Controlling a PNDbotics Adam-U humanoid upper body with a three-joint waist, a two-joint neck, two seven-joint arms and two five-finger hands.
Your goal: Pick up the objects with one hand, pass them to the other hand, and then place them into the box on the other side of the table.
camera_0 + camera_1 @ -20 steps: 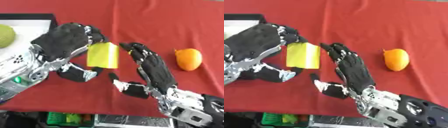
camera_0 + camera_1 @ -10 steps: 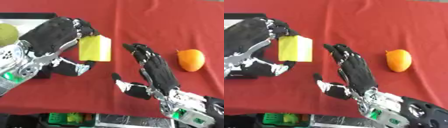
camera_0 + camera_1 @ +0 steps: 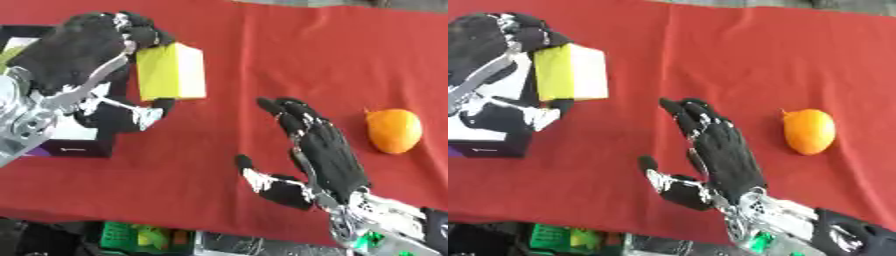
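Note:
My left hand [image 3: 83, 55] is curled round a yellow block [image 3: 171, 71] and holds it above the red cloth, just off the right side of the black-and-white box [image 3: 74, 145] at the left edge. My right hand [image 3: 324, 150] stands open over the cloth, fingers straight and thumb spread, empty, well right of the block. An orange fruit [image 3: 394, 130] lies on the cloth to the right of that hand. The box's inside is mostly hidden by my left hand.
The red cloth [image 3: 289, 55] covers the table. Below the table's near edge sits a green crate [image 3: 144, 238] with clutter.
My left hand has carried the yellow block away from the right hand, leftward and up toward the box. The right hand has stayed open about where it was. The view has shifted a little.

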